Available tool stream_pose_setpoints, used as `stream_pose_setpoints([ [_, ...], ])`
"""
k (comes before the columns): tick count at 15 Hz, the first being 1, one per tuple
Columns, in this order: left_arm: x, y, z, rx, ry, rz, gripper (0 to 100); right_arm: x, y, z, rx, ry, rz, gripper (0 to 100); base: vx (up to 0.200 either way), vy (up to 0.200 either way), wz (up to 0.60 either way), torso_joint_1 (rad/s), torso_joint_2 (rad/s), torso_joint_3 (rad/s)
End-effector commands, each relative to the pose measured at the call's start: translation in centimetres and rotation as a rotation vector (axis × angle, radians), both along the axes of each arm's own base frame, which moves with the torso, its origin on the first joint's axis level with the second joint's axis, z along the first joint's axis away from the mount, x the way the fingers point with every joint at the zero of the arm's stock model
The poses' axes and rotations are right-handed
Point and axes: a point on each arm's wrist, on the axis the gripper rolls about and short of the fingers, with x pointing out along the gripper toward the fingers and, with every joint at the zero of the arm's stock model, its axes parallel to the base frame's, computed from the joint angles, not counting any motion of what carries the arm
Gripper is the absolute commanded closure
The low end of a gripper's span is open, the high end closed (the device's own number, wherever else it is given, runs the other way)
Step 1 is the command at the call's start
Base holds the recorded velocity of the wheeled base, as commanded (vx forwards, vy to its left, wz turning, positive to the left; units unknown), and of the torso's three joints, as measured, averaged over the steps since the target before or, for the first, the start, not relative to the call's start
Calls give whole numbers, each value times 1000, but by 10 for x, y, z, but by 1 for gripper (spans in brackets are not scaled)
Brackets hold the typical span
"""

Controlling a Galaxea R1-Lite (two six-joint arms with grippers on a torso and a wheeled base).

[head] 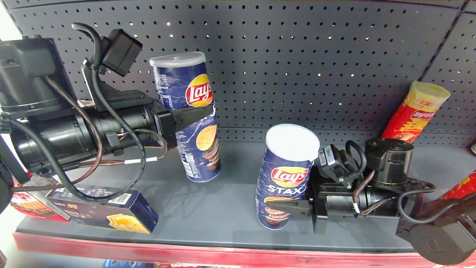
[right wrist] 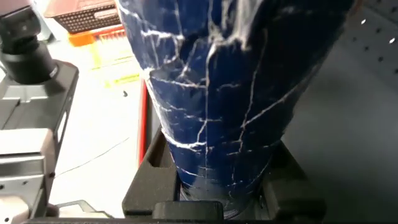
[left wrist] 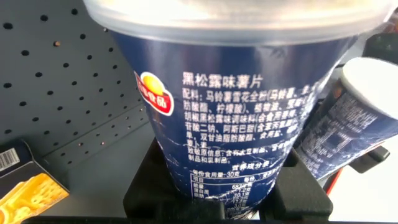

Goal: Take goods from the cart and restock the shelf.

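On the grey shelf [head: 230,193], rear left: the left gripper [head: 197,115] pinches a tilted blue chip can [head: 186,85] at mid-height. Front centre: the right gripper [head: 282,203] clamps a second blue can [head: 288,175] low on its body, standing on the shelf. A red can [head: 412,111] leans on the pegboard [head: 297,56]; a blue box [head: 108,212] lies front left.
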Motion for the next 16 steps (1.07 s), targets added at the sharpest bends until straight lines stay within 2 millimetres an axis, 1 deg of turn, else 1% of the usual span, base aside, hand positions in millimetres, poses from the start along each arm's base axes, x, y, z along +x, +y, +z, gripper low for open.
stream_pose_setpoints([
  [1, -2, 1, 1, -2, -2, 1, 100, -3, -2, -3, -7, 9, 4, 100, 0, 0, 0, 0, 0, 0],
  [5, -6, 3, -5, 4, 15, 3, 100, -6, -7, -10, -30, -2, 2, 100, 0, 0, 0, 0, 0, 0],
  [10, -7, 3, -5, 4, 15, 3, 100, -9, -7, -16, -48, 15, -6, 100, 0, 0, 0, 0, 0, 0],
  [11, -7, 3, -5, 5, 14, 2, 100, -10, -8, -17, -54, 13, -20, 0, 0, 0, 0, 0, 0, 0],
  [13, -7, 3, -5, 5, 14, 2, 100, -13, -11, -16, -55, 9, -40, 0, 0, 0, 0, 0, 0, 0],
  [15, -7, 3, -6, 5, 16, 3, 100, -20, -17, -9, -45, -8, -46, 0, 0, 0, 0, 0, 0, 0],
  [16, -7, 3, -5, 5, 14, 2, 100, -25, -24, -4, -41, -21, -83, 0, 0, 0, 0, 0, 0, 0],
])
